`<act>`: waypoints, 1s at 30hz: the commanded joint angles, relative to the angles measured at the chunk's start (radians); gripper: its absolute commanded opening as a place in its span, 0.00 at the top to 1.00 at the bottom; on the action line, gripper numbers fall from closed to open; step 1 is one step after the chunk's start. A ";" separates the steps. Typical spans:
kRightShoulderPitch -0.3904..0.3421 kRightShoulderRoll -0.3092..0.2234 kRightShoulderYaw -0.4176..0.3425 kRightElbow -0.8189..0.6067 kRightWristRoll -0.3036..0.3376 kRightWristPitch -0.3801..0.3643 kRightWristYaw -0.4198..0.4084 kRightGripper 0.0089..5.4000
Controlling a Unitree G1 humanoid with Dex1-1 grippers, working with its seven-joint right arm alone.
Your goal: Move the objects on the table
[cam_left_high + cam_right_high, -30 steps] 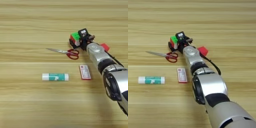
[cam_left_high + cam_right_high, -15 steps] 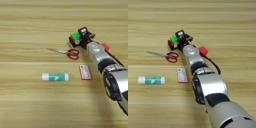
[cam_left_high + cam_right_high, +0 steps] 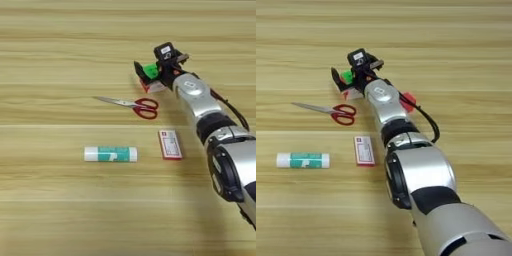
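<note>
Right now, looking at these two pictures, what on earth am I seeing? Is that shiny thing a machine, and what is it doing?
Yes, it is a robot's right arm: a silver forearm ending in a gripper with two black fingers. Both pictures come from a pair of cameras on the robot's head, looking down, so they show one scene from slightly shifted spots. The surface is a pale wood-grain table. On it lie red-handled scissors, a white-and-green glue stick, a flat red-and-white card box and, beside the forearm, a small plain red cube, seen only in the right eye view. The open fingers are above a green, red and white puzzle cube; they are not gripping it.
</note>
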 commanded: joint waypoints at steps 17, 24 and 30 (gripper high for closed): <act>0.005 -0.346 -0.166 -0.399 0.259 0.196 0.451 0.00; -0.010 -0.427 -0.180 -0.397 0.271 0.206 0.526 0.00; 0.007 -0.461 -0.162 -0.339 0.267 0.196 0.649 0.00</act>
